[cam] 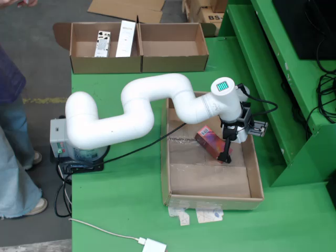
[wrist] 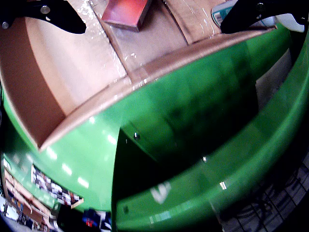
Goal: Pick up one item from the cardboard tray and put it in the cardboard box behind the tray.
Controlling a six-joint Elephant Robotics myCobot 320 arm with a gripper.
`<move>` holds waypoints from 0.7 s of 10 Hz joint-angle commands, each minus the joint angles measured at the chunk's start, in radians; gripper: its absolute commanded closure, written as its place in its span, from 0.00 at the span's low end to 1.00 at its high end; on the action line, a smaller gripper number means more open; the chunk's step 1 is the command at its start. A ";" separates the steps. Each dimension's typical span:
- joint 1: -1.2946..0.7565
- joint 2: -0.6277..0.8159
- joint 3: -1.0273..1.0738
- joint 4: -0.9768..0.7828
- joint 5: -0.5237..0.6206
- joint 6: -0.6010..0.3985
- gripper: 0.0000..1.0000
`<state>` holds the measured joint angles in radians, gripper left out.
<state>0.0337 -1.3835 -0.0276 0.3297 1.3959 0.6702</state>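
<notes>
The cardboard tray (cam: 210,201) lies on the green table at the right. A red box (cam: 209,140) lies tilted in its far part. My gripper (cam: 226,152) hangs above the tray over the red box's right end, its black fingers still well above the box. In the wrist view the two black fingers (wrist: 43,14) stand wide apart and open, with the red box (wrist: 126,12) between them further off and nothing held. A white and teal item (wrist: 219,13) shows by the right finger. The two-compartment cardboard box (cam: 139,64) stands behind the tray.
Two white packs (cam: 102,43) (cam: 125,38) lie in the box's left compartment; the right one is bare. A person (cam: 10,131) stands at the left. A white cable and adapter (cam: 155,245) and paper scraps (cam: 199,214) lie near the front edge. A green frame (cam: 283,89) rises at the right.
</notes>
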 commanded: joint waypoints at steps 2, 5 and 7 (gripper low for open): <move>-0.034 0.094 0.028 -0.141 0.095 0.018 0.00; -0.035 0.149 0.028 -0.298 0.153 0.030 0.00; -0.031 0.171 0.028 -0.379 0.181 0.030 0.00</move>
<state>0.0061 -1.2854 -0.0260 0.0689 1.5462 0.6948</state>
